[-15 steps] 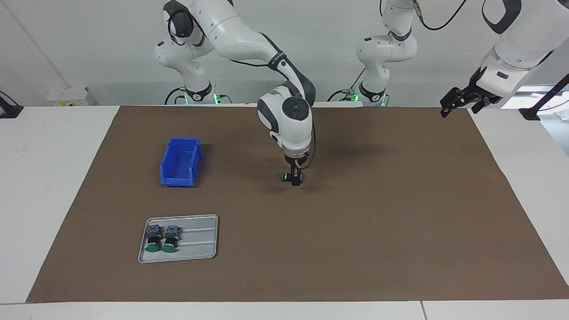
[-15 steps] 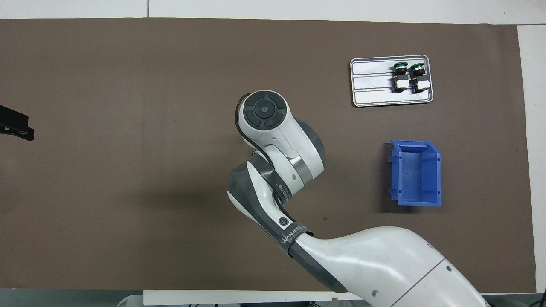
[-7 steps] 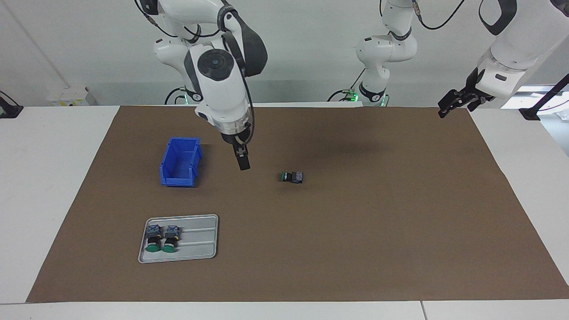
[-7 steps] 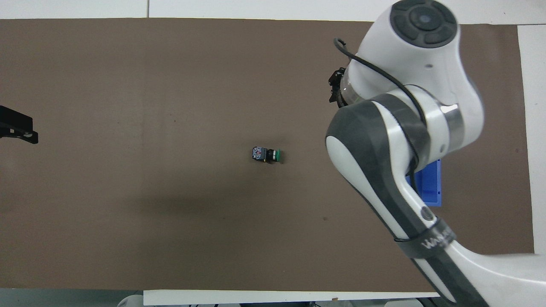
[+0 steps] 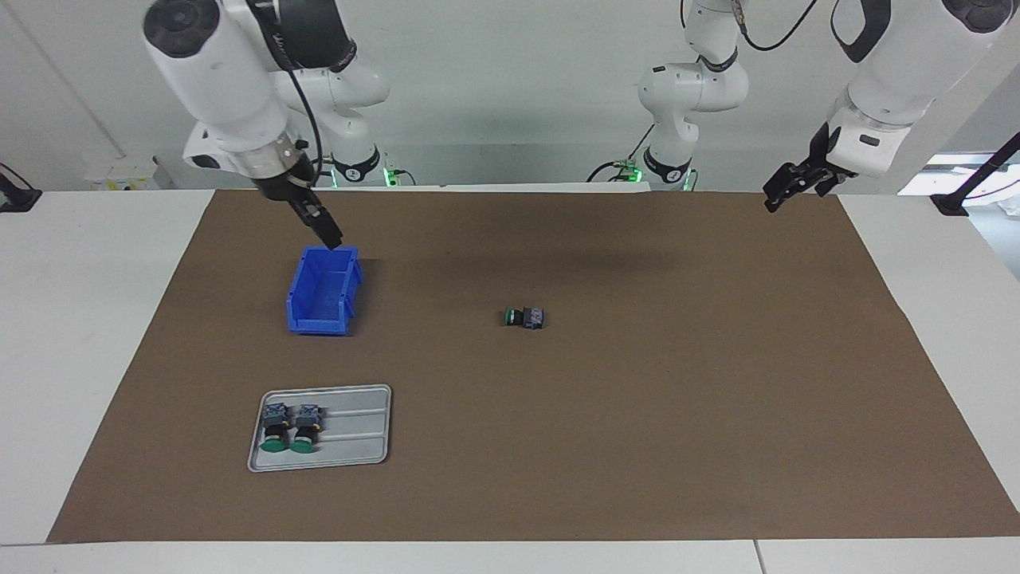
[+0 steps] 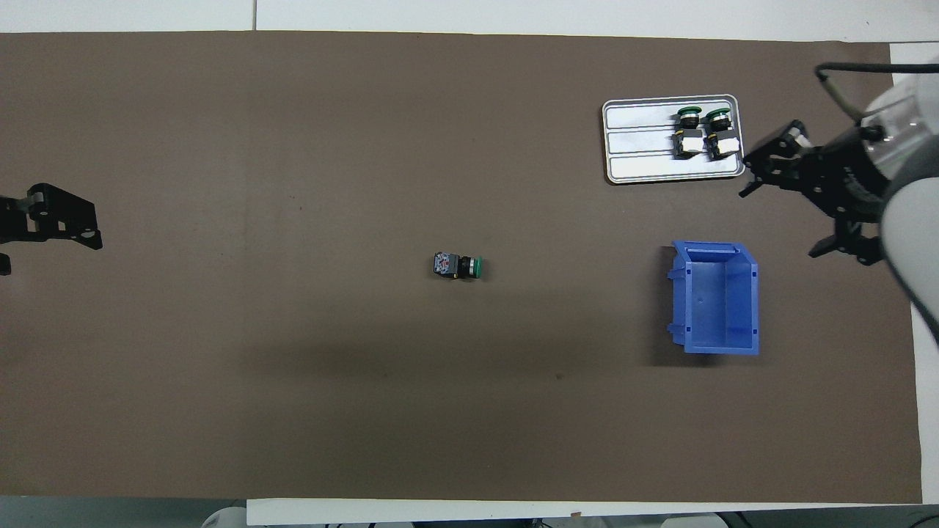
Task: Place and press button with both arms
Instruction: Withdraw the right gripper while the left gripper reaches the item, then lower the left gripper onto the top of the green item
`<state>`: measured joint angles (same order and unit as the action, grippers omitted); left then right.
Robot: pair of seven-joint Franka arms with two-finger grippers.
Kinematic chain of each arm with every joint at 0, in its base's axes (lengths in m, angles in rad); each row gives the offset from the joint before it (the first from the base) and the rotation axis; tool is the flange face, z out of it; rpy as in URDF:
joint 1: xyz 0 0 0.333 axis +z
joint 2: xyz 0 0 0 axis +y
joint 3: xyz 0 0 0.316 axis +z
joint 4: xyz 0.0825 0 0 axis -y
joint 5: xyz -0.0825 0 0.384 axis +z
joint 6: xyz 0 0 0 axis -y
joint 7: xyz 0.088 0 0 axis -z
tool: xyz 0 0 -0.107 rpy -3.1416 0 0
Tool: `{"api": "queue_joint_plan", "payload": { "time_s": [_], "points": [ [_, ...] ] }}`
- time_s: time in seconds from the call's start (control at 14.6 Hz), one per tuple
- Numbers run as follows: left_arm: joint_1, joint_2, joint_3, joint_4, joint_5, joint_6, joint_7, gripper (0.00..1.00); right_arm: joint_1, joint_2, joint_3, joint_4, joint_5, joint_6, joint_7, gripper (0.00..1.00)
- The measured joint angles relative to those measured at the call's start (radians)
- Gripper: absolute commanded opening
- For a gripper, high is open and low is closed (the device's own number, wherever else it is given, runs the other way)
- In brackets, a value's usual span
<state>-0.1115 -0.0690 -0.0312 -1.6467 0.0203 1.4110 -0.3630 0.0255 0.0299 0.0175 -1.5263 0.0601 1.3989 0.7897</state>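
At the left arm's end of the worktop, the left hand hangs in the air over the edge of the brown mat, holding nothing; its fingers are wide apart. In the overhead view this left hand shows as a dark shape at the mat's edge, well apart from everything else.

Near the middle of the mat lies the button, on its side, touched by neither hand. Its green cap points toward the right arm's end of the worktop and its blue-grey block toward the left arm's end, as the overhead view also shows.

Toward the right arm's end sits the blue bin, with nothing visible inside it. Farther from the robots than the bin is the grey tray, in which two more buttons lie side by side, caps pointing away from the robots.

Over the bin's end nearer the tray hangs the right hand, raised clear of it and carrying nothing; its fingers are wide apart.
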Motion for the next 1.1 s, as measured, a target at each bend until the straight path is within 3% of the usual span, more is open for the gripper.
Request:
{"api": "queue_joint_plan", "payload": {
  "time_s": [0.21, 0.55, 1.1],
  "points": [
    [-0.054, 0.001, -0.002, -0.017, -0.008, 0.011, -0.153, 1.0, -0.088, -0.033, -0.002, -0.002, 0.0, -0.034, -0.283, 0.99],
    [-0.133, 0.011, -0.004, -0.057, -0.056, 0.081, -0.417, 1.0, -0.109, -0.036, -0.001, -0.024, -0.017, -0.048, -0.712, 0.99],
    [-0.322, 0.056, -0.007, -0.135, -0.103, 0.276, -0.801, 1.0, -0.111, -0.053, 0.006, -0.073, -0.043, 0.02, -0.801, 0.99]
  ]
}}
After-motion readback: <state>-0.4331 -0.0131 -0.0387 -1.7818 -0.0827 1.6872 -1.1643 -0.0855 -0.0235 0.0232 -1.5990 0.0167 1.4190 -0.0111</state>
